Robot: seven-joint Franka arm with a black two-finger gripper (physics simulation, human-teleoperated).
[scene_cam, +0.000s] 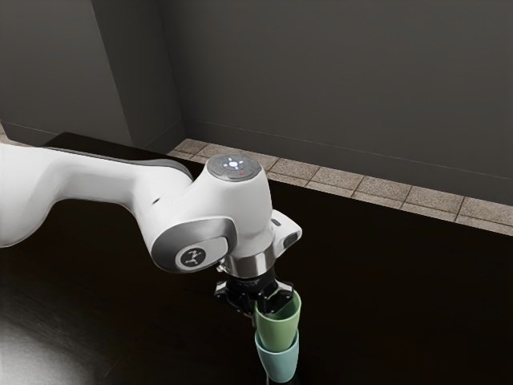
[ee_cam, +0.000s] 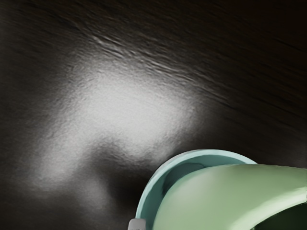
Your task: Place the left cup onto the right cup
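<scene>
A light green cup [scene_cam: 280,327] sits nested in a teal cup [scene_cam: 279,363], which stands upright on the dark table [scene_cam: 401,281] near the front edge of the exterior view. My black gripper [scene_cam: 268,299] comes down on the green cup's rim on the arm's side, with one finger inside the cup and one outside, shut on the wall. In the wrist view the green cup [ee_cam: 235,196] lies close under my hand, tilted slightly inside the teal cup's rim [ee_cam: 156,189].
The dark wooden table stretches to the exterior view's right and back. A strip of tiled floor [scene_cam: 377,188] and grey walls [scene_cam: 337,72] lie beyond it. A bright patch of reflected light [ee_cam: 124,110] shines on the table beside the cups.
</scene>
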